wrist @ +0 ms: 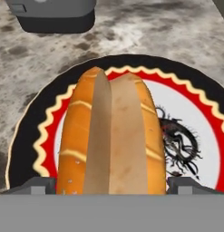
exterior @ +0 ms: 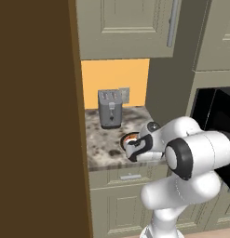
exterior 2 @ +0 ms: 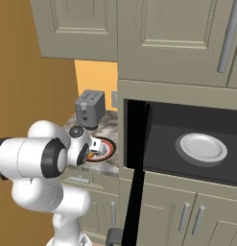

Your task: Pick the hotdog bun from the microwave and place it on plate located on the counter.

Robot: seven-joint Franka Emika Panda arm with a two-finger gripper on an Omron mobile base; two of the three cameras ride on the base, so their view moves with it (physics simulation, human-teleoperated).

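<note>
The hotdog bun, orange-brown and split along its top, sits right in front of the hand view over the plate, which has a black ring, a red wavy rim and a white centre with a dark pattern. My gripper is shut on the bun, one finger tip against each long side. From the base views, the gripper hangs low over the plate on the speckled counter. The microwave stands open to the right, its black door swung out.
A plain white plate lies inside the microwave. A grey toaster stands at the back of the counter, just beyond the plate. A tall brown panel bounds the counter on the left. Upper cabinets hang overhead.
</note>
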